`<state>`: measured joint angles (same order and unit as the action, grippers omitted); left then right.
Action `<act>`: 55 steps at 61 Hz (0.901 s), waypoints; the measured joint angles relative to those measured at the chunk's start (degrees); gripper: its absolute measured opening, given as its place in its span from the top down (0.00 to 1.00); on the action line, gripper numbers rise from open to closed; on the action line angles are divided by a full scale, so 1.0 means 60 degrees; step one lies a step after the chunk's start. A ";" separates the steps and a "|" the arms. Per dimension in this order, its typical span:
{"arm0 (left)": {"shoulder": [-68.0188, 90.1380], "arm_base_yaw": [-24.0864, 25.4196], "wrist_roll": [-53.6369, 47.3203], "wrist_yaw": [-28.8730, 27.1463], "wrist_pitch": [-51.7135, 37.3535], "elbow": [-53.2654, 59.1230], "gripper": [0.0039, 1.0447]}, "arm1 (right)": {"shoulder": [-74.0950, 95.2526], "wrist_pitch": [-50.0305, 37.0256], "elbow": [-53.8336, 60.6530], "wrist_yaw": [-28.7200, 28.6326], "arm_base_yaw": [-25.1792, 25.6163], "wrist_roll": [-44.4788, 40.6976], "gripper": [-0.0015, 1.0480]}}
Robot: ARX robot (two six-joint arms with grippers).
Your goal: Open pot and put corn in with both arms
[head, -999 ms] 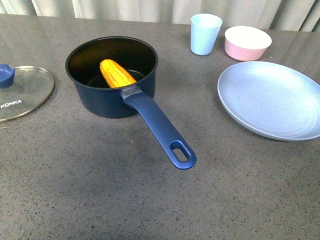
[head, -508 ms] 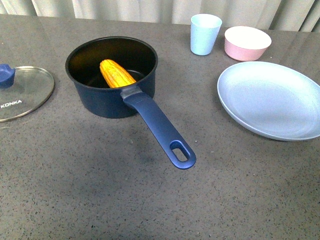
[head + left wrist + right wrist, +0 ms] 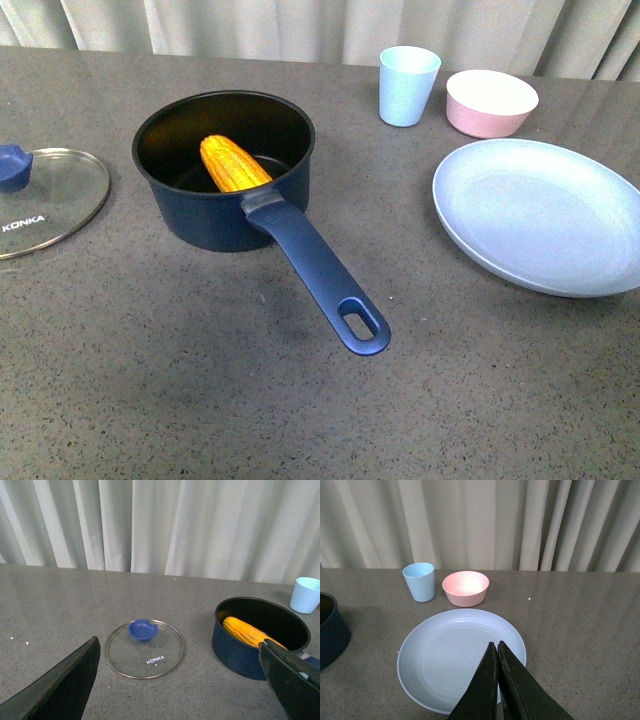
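The navy pot (image 3: 190, 205) stands open on the grey table, its long handle (image 3: 320, 275) pointing toward me. The yellow-orange corn (image 3: 233, 164) lies inside it; pot (image 3: 235, 652) and corn (image 3: 247, 631) also show in the left wrist view. The glass lid (image 3: 50, 200) with a blue knob lies flat to the pot's left, also seen in the left wrist view (image 3: 145, 652). Neither arm shows in the front view. My left gripper (image 3: 180, 680) is open and empty, above the table between lid and pot. My right gripper (image 3: 497, 645) is shut and empty above the blue plate (image 3: 440, 655).
A light blue plate (image 3: 540, 215) lies at the right. A pale blue cup (image 3: 408, 85) and a pink bowl (image 3: 491, 103) stand behind it. A pale curtain hangs behind the table's far edge.
The whole front view has shifted slightly: the pot, lid, plate, cup and bowl all sit a little lower in the picture. The objects keep their places relative to each other.
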<state>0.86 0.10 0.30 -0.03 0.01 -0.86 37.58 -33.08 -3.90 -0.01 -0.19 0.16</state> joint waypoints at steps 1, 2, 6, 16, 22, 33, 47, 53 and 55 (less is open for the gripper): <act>0.0000 0.0000 0.0000 0.0000 0.0000 0.0000 0.08 | -0.0098 0.0073 0.0025 0.0000 0.0000 0.0000 0.98; -0.0004 0.0000 0.0000 0.0000 0.0000 0.0000 0.08 | -0.0200 0.0138 0.0055 0.0000 0.0000 0.0000 0.98; -0.0004 0.0000 0.0000 0.0000 0.0000 0.0004 0.08 | -0.0510 0.0364 0.0146 0.0000 0.0000 0.0000 0.98; -0.0004 0.0000 0.0000 0.0000 0.0000 0.0000 0.08 | -0.1045 0.0408 0.0433 0.0011 0.0000 0.0000 0.98; -0.0004 0.0000 0.0000 0.0000 0.0000 0.0004 0.08 | -0.1610 0.0918 0.0433 -0.0007 0.0000 0.0000 0.98; -0.0004 0.0000 0.0000 0.0000 0.0000 0.0004 0.08 | -0.2503 0.1767 0.0433 -0.0004 0.0000 0.0000 0.98; 0.0000 0.0000 0.0000 0.0000 0.0000 0.0000 0.08 | -0.3483 0.2728 0.0433 -0.0004 0.0000 0.0000 0.98; 0.0000 0.0000 0.0000 0.0000 0.0000 0.0000 0.08 | -0.3807 0.3042 0.0433 -0.0004 0.0000 0.0000 0.98; 0.0000 0.0000 0.0000 0.0000 0.0000 0.0000 0.08 | -0.3894 0.3129 0.0433 -0.0004 0.0000 0.0000 0.98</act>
<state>0.86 0.10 0.30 -0.03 0.01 -0.86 14.22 -14.31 -1.30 -0.03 -0.19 0.16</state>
